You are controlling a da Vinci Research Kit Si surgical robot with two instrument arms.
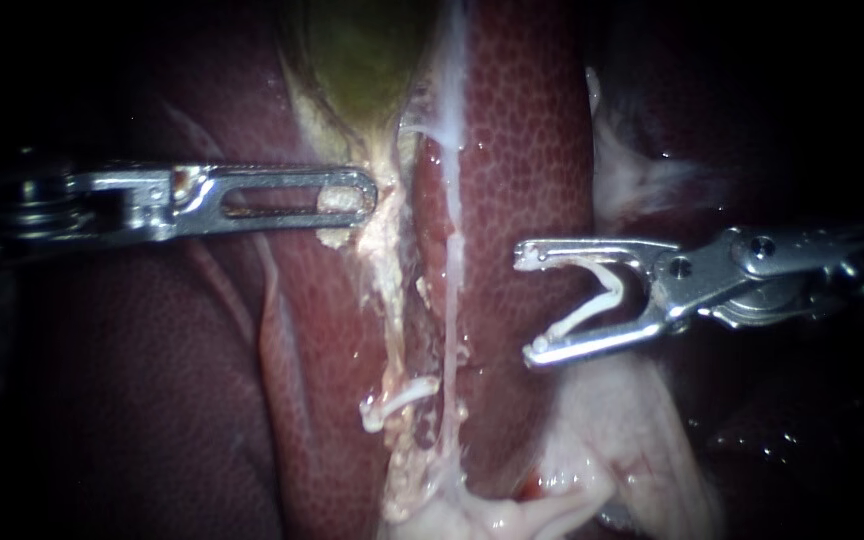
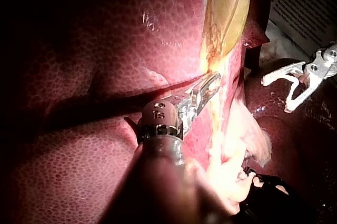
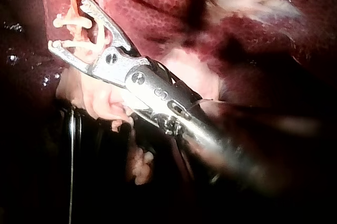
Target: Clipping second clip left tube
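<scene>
My left instrument (image 1: pixel 352 195) reaches in from the left, its slotted jaws shut on pale tissue at the neck of the green gallbladder (image 1: pixel 362 60). From there the left tube (image 1: pixel 387 290), a ragged pale strand, runs downward, and a white clip (image 1: pixel 392 398) sits across its lower part. A thinner right tube (image 1: pixel 450 300) lies beside it. My right instrument (image 1: pixel 532 303) hovers over the liver, right of both tubes and clear of them. Its jaws stand wide apart and hold an open white clip (image 1: pixel 597 298) between them. The left wrist view shows both my left instrument (image 2: pixel 209 85) and my right instrument (image 2: pixel 276 96).
Dark red liver (image 1: pixel 522 130) lies on both sides of the tubes. Pale fatty tissue (image 1: pixel 632 440) spreads below my right instrument, with more of it (image 1: pixel 632 170) above. In the right wrist view my right instrument (image 3: pixel 67 24) points at the pale strands.
</scene>
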